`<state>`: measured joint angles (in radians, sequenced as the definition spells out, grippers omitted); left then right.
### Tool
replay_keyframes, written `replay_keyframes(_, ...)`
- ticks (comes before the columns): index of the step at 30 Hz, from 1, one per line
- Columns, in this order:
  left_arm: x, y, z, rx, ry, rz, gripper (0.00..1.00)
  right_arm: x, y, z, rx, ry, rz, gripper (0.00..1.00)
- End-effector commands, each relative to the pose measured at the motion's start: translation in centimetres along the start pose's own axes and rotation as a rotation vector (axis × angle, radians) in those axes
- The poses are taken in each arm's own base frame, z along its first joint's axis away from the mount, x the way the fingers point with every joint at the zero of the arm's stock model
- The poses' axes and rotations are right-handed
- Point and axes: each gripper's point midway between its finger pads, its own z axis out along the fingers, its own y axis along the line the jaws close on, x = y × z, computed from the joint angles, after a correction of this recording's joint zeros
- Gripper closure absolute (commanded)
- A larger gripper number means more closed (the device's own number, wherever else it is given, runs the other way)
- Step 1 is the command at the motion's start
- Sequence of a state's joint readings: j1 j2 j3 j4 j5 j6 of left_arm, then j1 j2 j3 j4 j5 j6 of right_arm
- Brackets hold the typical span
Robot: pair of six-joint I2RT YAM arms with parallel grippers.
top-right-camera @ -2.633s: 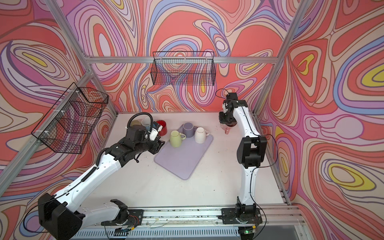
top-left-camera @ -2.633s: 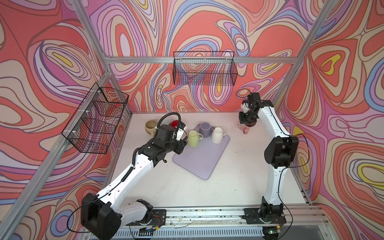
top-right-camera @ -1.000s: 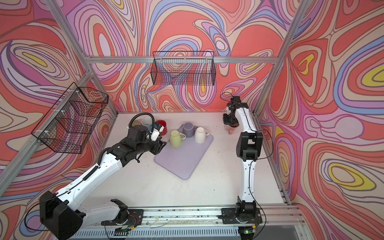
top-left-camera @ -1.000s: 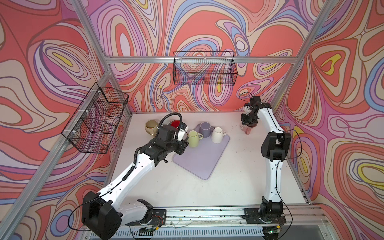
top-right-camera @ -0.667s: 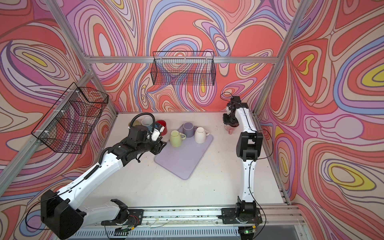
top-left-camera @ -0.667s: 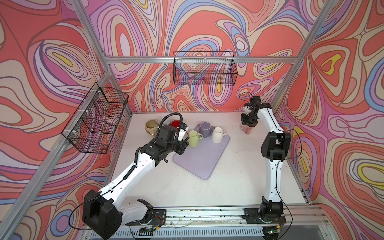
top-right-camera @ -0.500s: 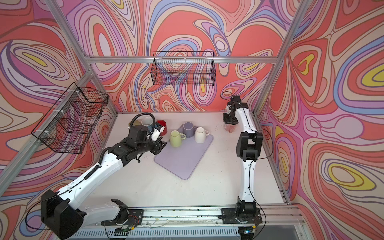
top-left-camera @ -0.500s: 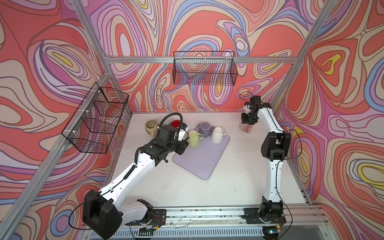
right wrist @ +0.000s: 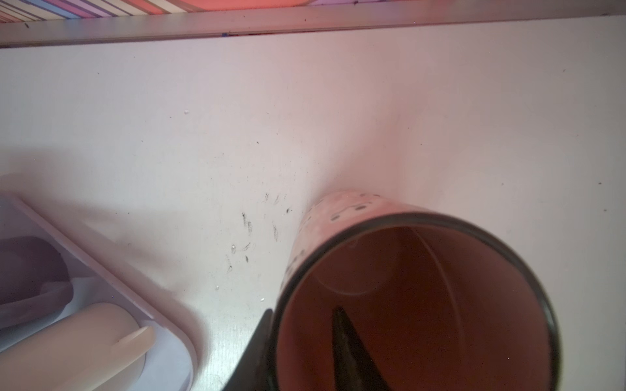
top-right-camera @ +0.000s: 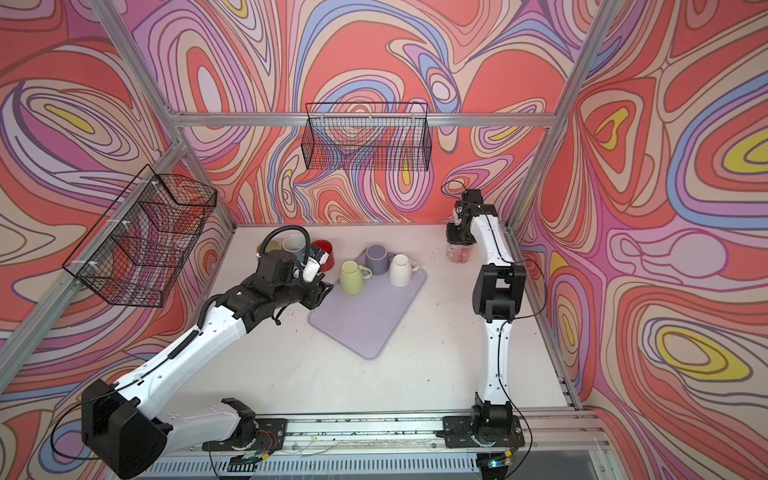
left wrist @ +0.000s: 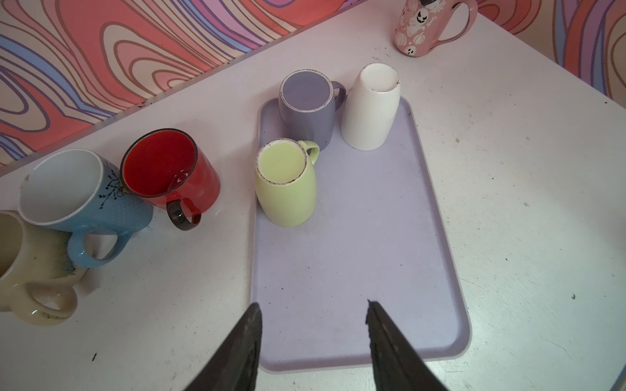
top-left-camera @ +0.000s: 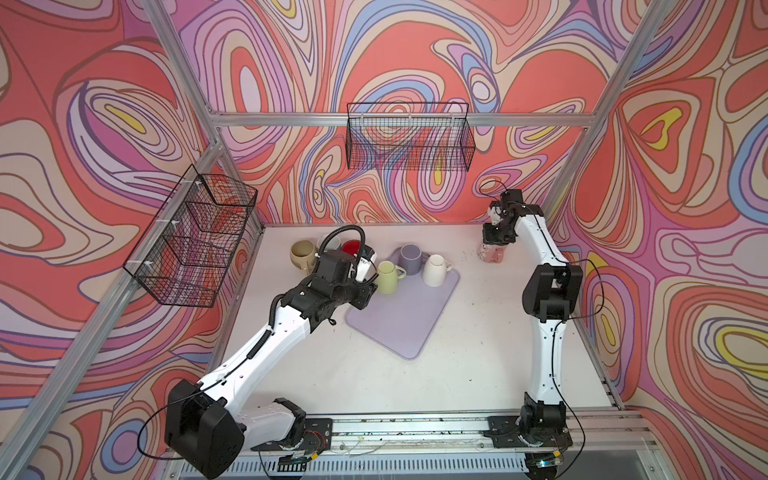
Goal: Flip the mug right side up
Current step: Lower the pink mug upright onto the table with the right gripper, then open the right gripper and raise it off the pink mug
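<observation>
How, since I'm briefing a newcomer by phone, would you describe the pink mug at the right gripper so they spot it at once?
On the white tabletop, look past the lilac plastic tray to the far right corner, where the right gripper reaches down. There stands a tall pink ceramic mug, upright and apart from the rest, the only one printed with white ghosts and pumpkins.

Table [left wrist: 508, 203]: tray [left wrist: 355, 254], pink mug [left wrist: 420, 32], red mug [left wrist: 179, 179], blue mug [left wrist: 84, 203], cream mug [left wrist: 30, 270].
</observation>
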<state>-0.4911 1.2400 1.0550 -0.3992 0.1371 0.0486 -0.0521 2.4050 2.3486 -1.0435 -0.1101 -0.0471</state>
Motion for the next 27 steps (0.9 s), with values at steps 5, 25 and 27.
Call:
replay_keyframes(5, 0.1, -0.3, 0.0, 0.011, -0.011, 0.016, 0.48, -1.3, -0.8, -0.6, 0.037, -0.034, -0.007, 0.64)
replay_keyframes(25, 0.3, -0.8, 0.4, 0.044, -0.006, 0.008, 0.47, -3.6, 7.4, -10.8, -0.063, -0.361, -0.160, 0.56)
replay_keyframes(27, 0.3, -0.8, 0.6, 0.045, -0.002, 0.003, 0.47, -2.5, 9.1, -10.0, -0.084, -0.352, -0.168, 0.58)
